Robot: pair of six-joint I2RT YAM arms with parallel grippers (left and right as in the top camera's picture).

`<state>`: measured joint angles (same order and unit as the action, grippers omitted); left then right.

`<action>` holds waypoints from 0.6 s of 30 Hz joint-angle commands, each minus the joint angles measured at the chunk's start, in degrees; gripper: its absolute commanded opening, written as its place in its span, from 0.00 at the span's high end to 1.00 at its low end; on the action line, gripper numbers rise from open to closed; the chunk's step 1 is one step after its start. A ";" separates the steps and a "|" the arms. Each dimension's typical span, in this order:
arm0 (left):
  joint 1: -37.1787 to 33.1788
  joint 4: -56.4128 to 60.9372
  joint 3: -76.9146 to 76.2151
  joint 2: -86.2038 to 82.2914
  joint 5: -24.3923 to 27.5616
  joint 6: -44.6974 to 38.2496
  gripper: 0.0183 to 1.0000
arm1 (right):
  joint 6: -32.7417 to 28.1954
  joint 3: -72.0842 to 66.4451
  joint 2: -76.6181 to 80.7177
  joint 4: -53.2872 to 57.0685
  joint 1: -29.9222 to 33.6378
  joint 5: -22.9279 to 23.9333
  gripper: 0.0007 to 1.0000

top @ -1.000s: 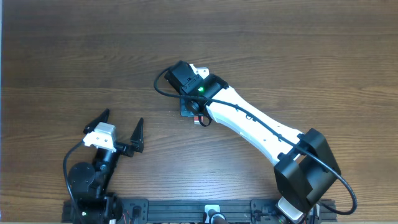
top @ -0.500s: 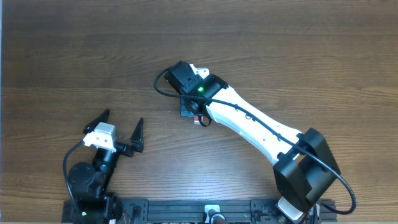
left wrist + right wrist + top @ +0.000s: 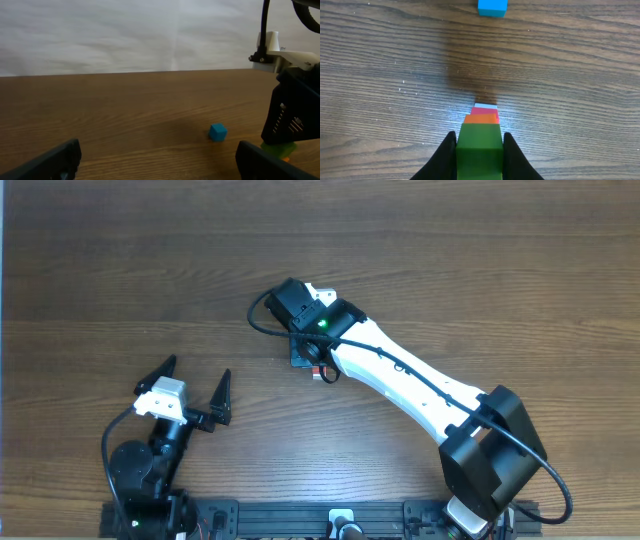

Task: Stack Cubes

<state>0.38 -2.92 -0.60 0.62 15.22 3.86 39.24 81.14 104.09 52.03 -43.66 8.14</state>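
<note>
On the wooden table (image 3: 120,260), the right arm (image 3: 400,380) slants in to the green cube (image 3: 479,150), and the right gripper (image 3: 479,137) has its fingers clamped on that cube's two sides. The left gripper (image 3: 197,368) sits well apart from the green cube, fingers spread wide with nothing between them. Directly under the green cube are an orange cube (image 3: 481,118) and a red cube (image 3: 485,111), while the blue cube (image 3: 492,7) lies alone near it, not touching.

Even light, soft shadow near right tool (image 3: 480,139)
</note>
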 commanded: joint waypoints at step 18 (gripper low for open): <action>-0.28 -0.11 0.28 -0.28 0.61 -0.66 0.00 | 0.57 -0.39 0.94 0.39 0.07 1.16 0.13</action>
<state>0.38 -2.92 -0.60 0.62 15.25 3.86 39.20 81.14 104.20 52.40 -43.66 8.16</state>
